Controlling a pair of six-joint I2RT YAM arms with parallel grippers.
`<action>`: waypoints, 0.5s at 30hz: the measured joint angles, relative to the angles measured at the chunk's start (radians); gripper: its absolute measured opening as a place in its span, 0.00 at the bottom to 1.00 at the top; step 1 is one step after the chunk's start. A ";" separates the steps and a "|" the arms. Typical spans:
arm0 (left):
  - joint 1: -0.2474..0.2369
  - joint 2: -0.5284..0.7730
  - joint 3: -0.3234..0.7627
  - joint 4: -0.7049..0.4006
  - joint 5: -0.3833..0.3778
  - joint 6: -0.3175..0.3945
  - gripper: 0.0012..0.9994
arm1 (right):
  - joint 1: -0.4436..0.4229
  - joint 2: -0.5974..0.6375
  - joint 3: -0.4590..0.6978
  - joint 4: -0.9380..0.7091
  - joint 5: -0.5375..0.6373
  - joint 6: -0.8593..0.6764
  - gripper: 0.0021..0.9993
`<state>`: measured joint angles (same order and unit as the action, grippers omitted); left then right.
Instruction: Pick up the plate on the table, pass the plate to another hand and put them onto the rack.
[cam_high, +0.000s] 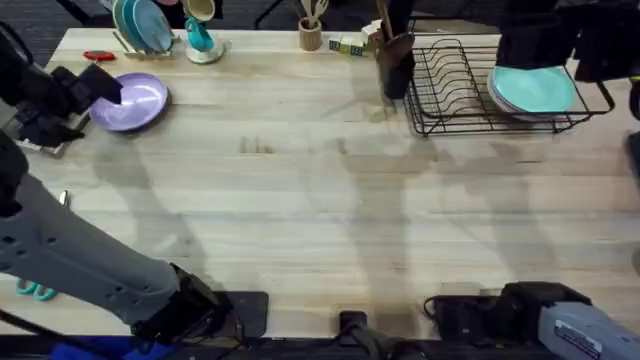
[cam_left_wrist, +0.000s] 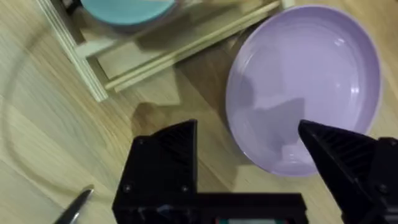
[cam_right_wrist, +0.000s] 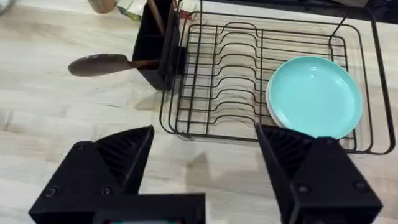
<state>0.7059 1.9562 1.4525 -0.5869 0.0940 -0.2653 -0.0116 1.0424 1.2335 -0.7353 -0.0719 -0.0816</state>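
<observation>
The lavender plate (cam_high: 135, 102) (cam_left_wrist: 311, 74) lies flat on the table (cam_high: 320, 220) at the far left, beside a wooden plate holder. My left gripper (cam_high: 100, 88) (cam_left_wrist: 249, 134) is open and low over the plate's near rim, one finger (cam_left_wrist: 339, 149) above the plate and the other finger (cam_left_wrist: 165, 155) over bare wood. The black wire rack (cam_high: 450, 95) (cam_right_wrist: 217, 81) stands at the far right. My right gripper (cam_right_wrist: 205, 134) is open and holds nothing, hovering above the table in front of the rack.
Teal plates (cam_high: 535, 90) (cam_right_wrist: 316, 96) lie in the rack's right end. A black utensil caddy (cam_high: 395, 60) (cam_right_wrist: 155, 50) stands by the rack's left side. The wooden holder (cam_high: 145, 28) (cam_left_wrist: 124, 68) holds teal plates just behind the lavender plate. A cup (cam_high: 311, 35) stands at the back.
</observation>
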 joint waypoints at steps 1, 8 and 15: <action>0.000 0.009 0.000 0.000 0.000 -0.012 0.99 | 0.000 0.000 0.000 0.000 0.000 0.000 1.00; 0.000 0.066 0.001 0.003 -0.002 -0.068 0.99 | 0.000 0.000 0.000 0.000 0.000 0.000 1.00; 0.000 0.080 0.021 -0.018 -0.004 -0.083 0.99 | 0.000 0.000 0.000 0.000 0.000 0.000 1.00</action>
<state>0.7059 2.0357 1.4738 -0.6046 0.0901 -0.3485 -0.0116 1.0425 1.2335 -0.7353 -0.0719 -0.0817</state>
